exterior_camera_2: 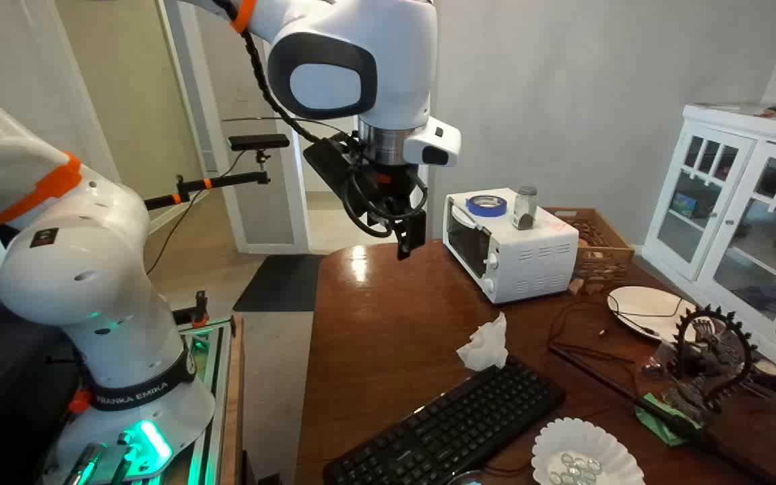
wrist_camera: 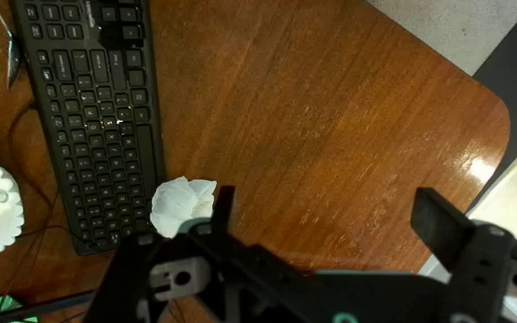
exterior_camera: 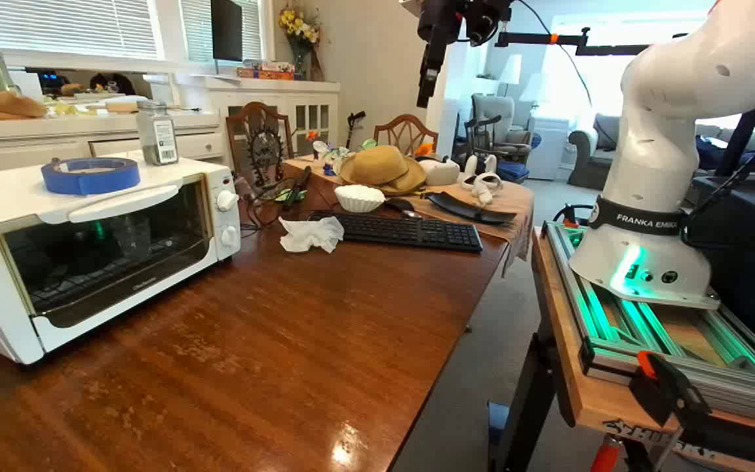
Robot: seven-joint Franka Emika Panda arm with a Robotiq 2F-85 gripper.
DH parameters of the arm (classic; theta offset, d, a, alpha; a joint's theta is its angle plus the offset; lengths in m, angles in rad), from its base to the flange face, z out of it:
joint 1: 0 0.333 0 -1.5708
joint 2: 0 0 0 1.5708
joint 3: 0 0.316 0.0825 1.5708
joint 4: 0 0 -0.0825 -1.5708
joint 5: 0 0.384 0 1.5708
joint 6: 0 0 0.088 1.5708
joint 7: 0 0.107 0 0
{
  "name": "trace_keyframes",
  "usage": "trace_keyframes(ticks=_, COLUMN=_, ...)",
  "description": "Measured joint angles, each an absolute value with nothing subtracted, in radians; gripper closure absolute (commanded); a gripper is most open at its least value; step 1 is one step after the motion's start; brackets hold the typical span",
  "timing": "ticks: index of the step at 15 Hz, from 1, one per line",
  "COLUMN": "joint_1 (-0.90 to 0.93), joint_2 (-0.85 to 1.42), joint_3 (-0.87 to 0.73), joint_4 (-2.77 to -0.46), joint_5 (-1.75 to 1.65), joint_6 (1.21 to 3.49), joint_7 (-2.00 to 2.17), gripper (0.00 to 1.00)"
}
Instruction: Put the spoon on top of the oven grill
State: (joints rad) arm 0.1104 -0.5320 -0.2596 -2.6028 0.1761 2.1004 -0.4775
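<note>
The spoon beyond the keyboard, the end effector spread wide over the desk

The end effector hangs above the desk, its two fingers far apart and holding nothing. Closest to it below, a crumpled white tissue lies at the keyboard's edge; in the wrist view it shows just beside one finger. Off to one side, apart from the end effector, stands the oven grill, white, its dark glass door closed. A roll of blue tape and an upright glass jar sit near each other on its top. Past the tissue runs the black keyboard; across it from the end effector, the spoon lies on the desk just off its long edge, whether touching or not I cannot tell. Near it, a white fluted bowl holds clear rounded pieces. On the far side of the oven grill stands a wicker basket, and farthest from the end effector, a white cabinet with glass doors.
</note>
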Motion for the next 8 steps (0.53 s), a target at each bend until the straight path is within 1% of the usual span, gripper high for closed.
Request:
trace_keyframes(ticks=4, joint_1=0.094, joint_2=-0.532, joint_3=-0.249, joint_4=-2.603, joint_5=0.176, joint_6=2.100, joint_7=-0.477, gripper=0.00)
trace_keyframes(ticks=8, joint_1=0.028, joint_2=-0.530, joint_3=-0.244, joint_4=-2.610, joint_5=0.138, joint_6=2.100, joint_7=-0.476, gripper=0.00)
